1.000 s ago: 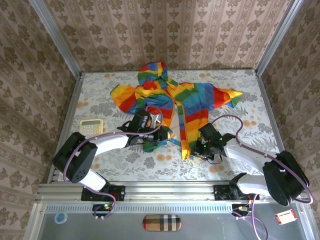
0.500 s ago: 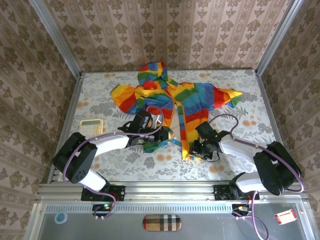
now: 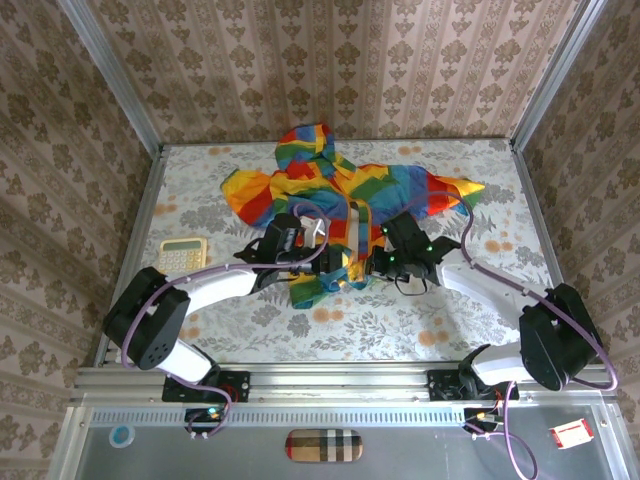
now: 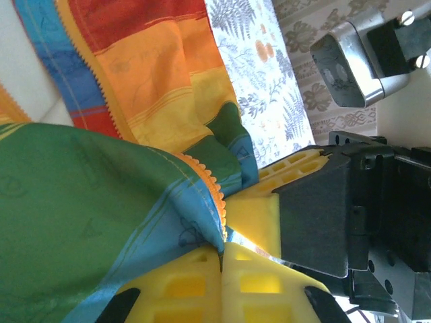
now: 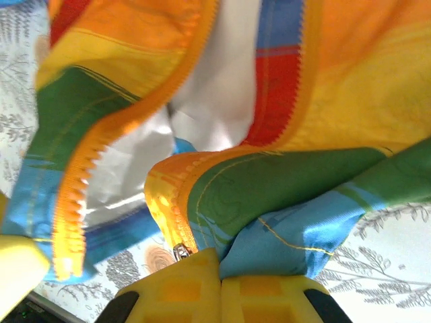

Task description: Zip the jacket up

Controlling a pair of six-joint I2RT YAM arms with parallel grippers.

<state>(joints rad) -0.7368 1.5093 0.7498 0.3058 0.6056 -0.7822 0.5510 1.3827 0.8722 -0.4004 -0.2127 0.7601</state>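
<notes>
right wrist: right gripper [image 5: 220, 266] clamped on jacket [image 5: 269, 182] hem
yellow fingers [image 5: 182, 289] pressed together at bottom of frame, pinching the blue/green edge just beside a small metal zipper piece [image 5: 180, 252]. one orange zipper tooth row [image 5: 101, 145] runs from top centre down to lower left. the other edge curls over white lining [image 5: 215, 114]. floral table [image 5: 384, 262] visible at left and lower right.

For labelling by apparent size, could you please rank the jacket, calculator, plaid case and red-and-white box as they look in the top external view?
Largest: jacket.
Next: plaid case and calculator, too alike to rank, the case lying nearer the camera.
Smallest: red-and-white box.
</notes>
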